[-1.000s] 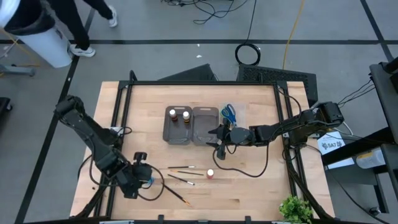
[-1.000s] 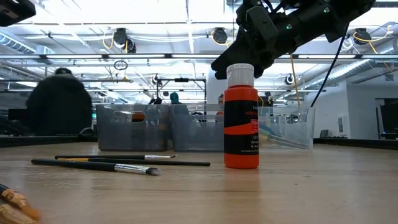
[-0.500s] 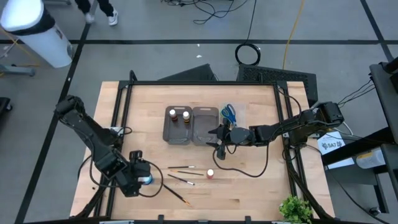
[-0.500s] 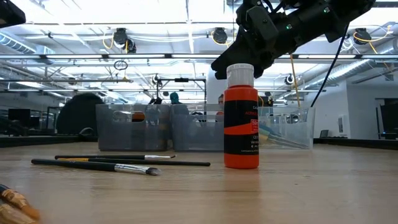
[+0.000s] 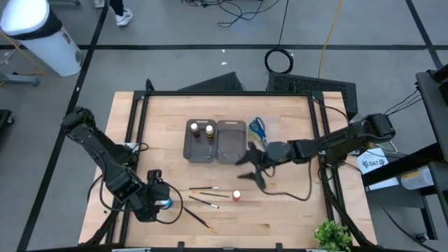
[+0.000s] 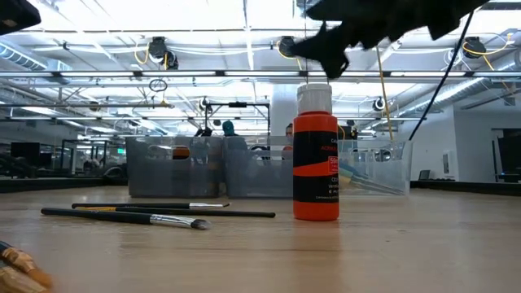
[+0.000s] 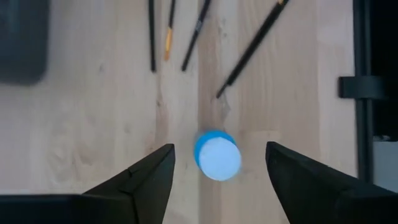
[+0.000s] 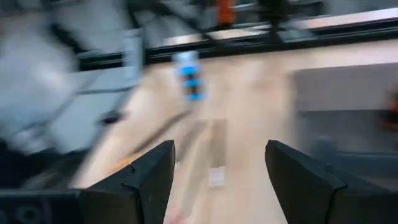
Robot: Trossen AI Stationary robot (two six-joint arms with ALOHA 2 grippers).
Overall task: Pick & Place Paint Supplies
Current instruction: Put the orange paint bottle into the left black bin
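On the pale wooden table [image 5: 294, 217] lie thin brushes [image 5: 204, 189], grey floor around.

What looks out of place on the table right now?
One brush lies askew near the front edge, apart from the others. The blue bottle and orange bottle stand upright; nothing is spilled.

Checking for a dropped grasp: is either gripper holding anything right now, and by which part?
Nothing is held. The left gripper stands open around the blue bottle without touching it; the right gripper is open and empty above the table.
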